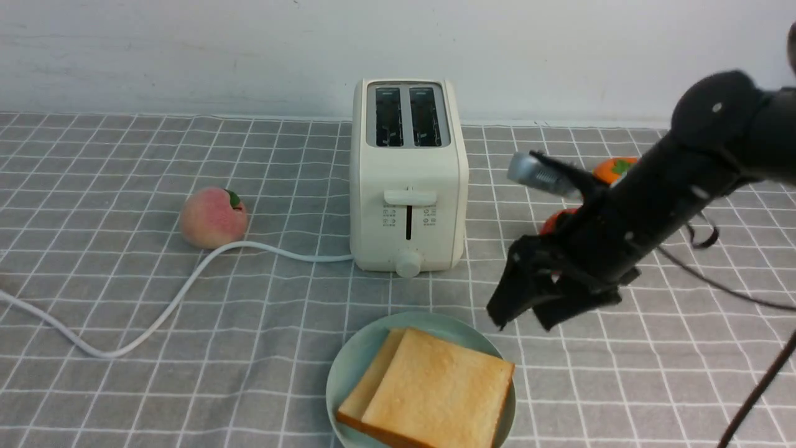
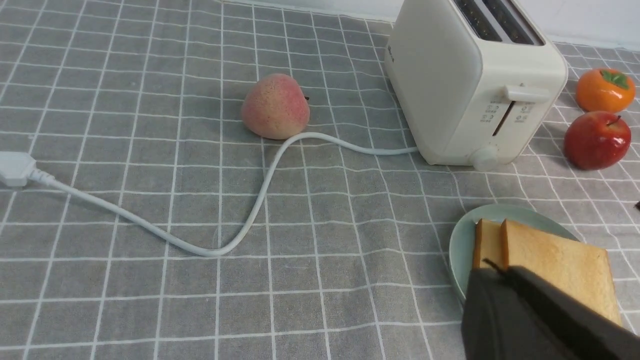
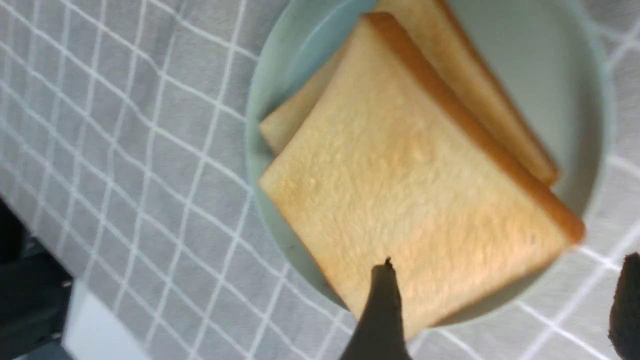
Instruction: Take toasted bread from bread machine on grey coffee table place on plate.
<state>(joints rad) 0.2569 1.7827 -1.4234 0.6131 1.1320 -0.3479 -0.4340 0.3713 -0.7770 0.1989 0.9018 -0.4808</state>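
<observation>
Right gripper (image 1: 523, 318): jaws stand apart with nothing between them, confirmed in the right wrist view, where open gap shows from finger to finger. Left gripper (image 2: 520, 310): only a dark mass shows at the edge of its own wrist view, but its jaws are closed. The toasted bread (image 1: 435, 392), two slices overlapping, lies flat on the plate (image 1: 346, 367), below the right jaws and just to their left; one fingertip hangs over the top slice's near edge without visibly touching it. The bread machine (image 1: 407, 186) stands beyond the jaws and to their left on the grey coffee table (image 1: 124, 298), both slots empty. Judgement: placement appears complete, and the step in hand is clearing the right arm. Recommended: raise the jaws straight up before any sideways travel, so no fingertip drags the upper slice off the stack, and keep the jaws spread until clear of the rim.
</observation>
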